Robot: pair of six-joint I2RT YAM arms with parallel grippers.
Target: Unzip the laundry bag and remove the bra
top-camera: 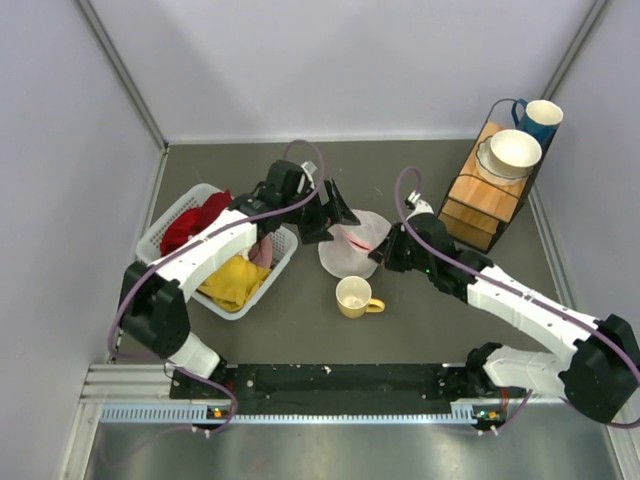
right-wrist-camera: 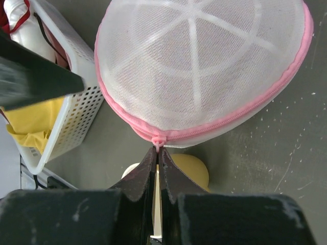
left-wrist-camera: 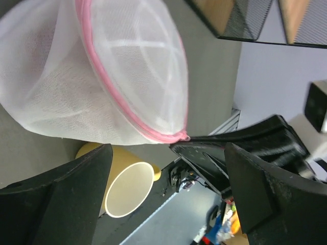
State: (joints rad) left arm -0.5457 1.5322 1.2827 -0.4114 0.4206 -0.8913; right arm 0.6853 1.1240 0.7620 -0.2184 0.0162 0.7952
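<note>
The laundry bag (top-camera: 352, 245), a white mesh dome with pink zipper trim, rests on the table between both arms. It fills the top of the right wrist view (right-wrist-camera: 204, 66) and the upper left of the left wrist view (left-wrist-camera: 102, 76). My right gripper (right-wrist-camera: 157, 152) is shut on the pink zipper pull (right-wrist-camera: 157, 139) at the bag's near edge. My left gripper (left-wrist-camera: 167, 153) hangs open by the bag's left side (top-camera: 335, 215), holding nothing. The zipper looks closed. The bra is hidden; only white ribs show through the mesh.
A yellow mug (top-camera: 355, 296) stands just in front of the bag, under my right gripper's fingers (right-wrist-camera: 191, 168). A white slatted basket (top-camera: 283, 262) with red and yellow clothes lies to the left. A wooden rack (top-camera: 495, 190) with a bowl and blue cup stands back right.
</note>
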